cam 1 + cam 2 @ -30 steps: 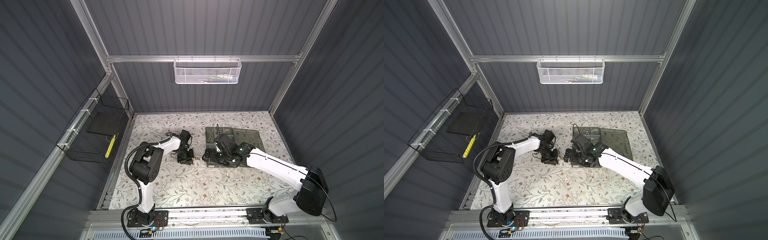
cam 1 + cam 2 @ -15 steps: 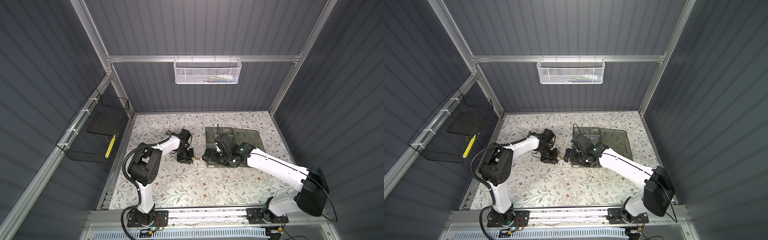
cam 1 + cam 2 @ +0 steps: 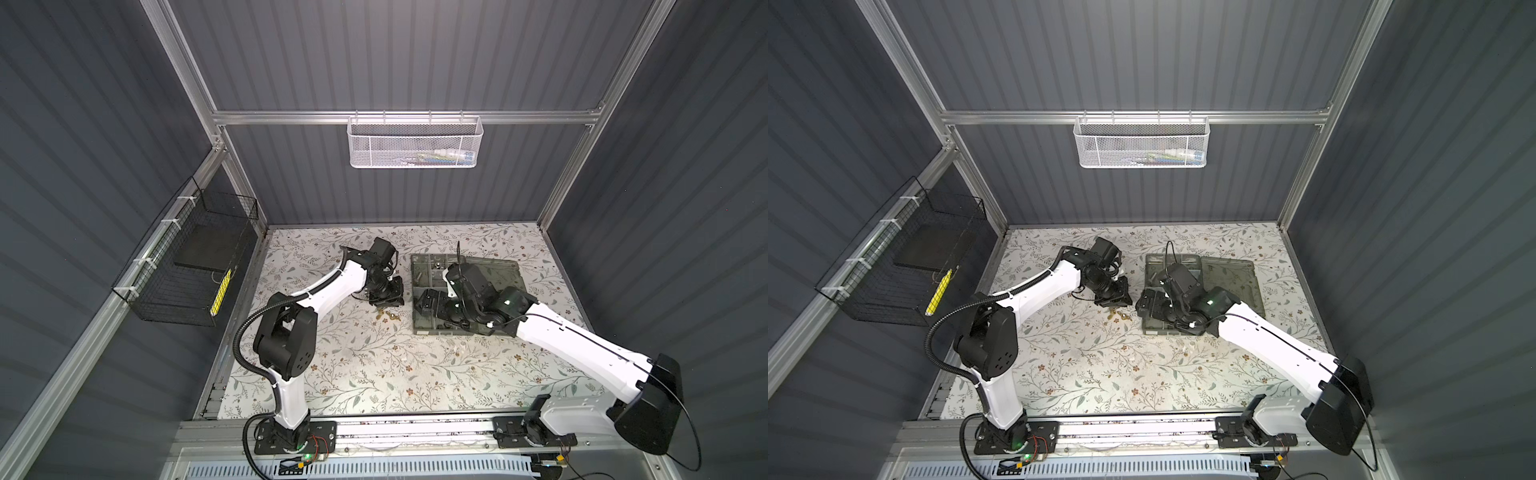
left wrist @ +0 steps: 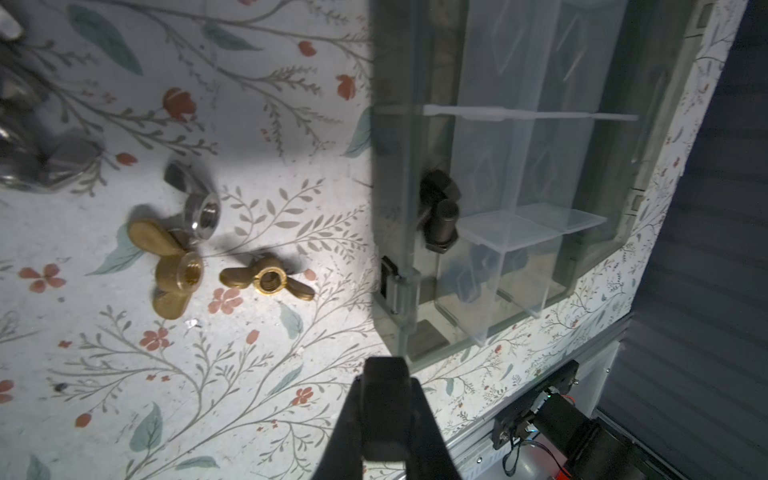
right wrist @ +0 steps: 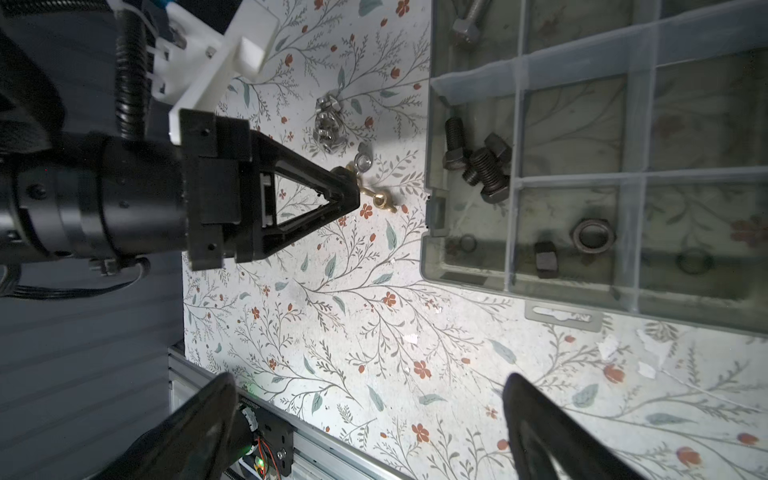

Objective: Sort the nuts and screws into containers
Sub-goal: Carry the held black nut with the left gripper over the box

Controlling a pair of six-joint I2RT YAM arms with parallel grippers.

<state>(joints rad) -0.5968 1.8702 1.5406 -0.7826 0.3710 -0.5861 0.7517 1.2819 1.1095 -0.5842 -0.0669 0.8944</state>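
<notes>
Brass wing nuts (image 4: 268,278) lie unsorted on the counter (image 4: 249,374), just beside the organiser box (image 4: 392,166). Left gripper (image 4: 384,374) hovers nearby, narrow and apparently holding something, suited to small pieces; right gripper (image 5: 370,386) stands wide, idle.

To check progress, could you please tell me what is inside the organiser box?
Black bolts share one compartment of the box, a black nut and a dark ring another, a silver bolt a third. The right arm hides further compartments in both top views.
</notes>
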